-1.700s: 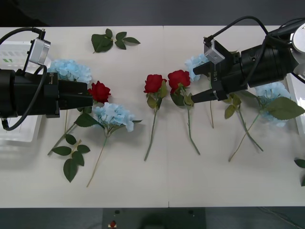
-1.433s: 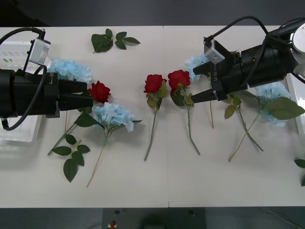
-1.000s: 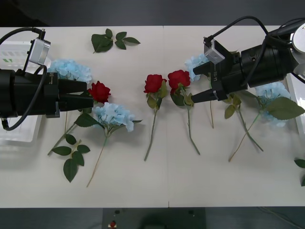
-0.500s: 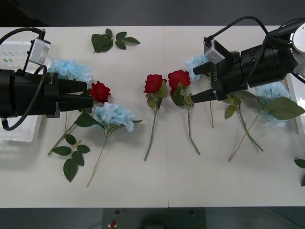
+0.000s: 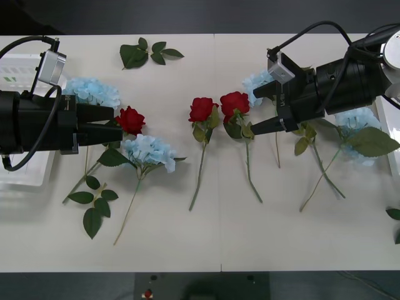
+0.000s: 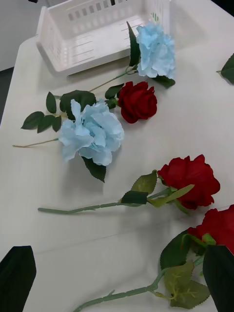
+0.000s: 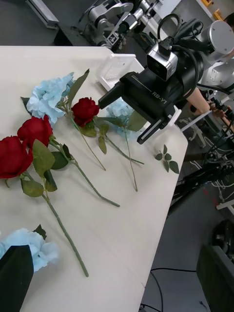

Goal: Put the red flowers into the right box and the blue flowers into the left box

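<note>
- Leftmost, the left box (image 5: 19, 69) sits at the table's left edge, partly under the left arm.
- Next, the left gripper (image 5: 119, 123) hovers with its jaws wide apart, tips just beside a red rose (image 5: 131, 119) that lies between two blue flowers (image 5: 149, 152).
- Centrally, two more red flowers (image 5: 202, 109) lie side by side, stems towards the robot.
- Rightward, the right gripper (image 5: 255, 111) hangs open, holding nothing, just beside the nearer rose (image 5: 234, 103), over more blue flowers (image 5: 357, 120).
- Lastly, the right box (image 5: 394, 147) shows as an edge.

a white table (image 5: 212, 244) stands over a dark floor (image 7: 190, 234).
</note>
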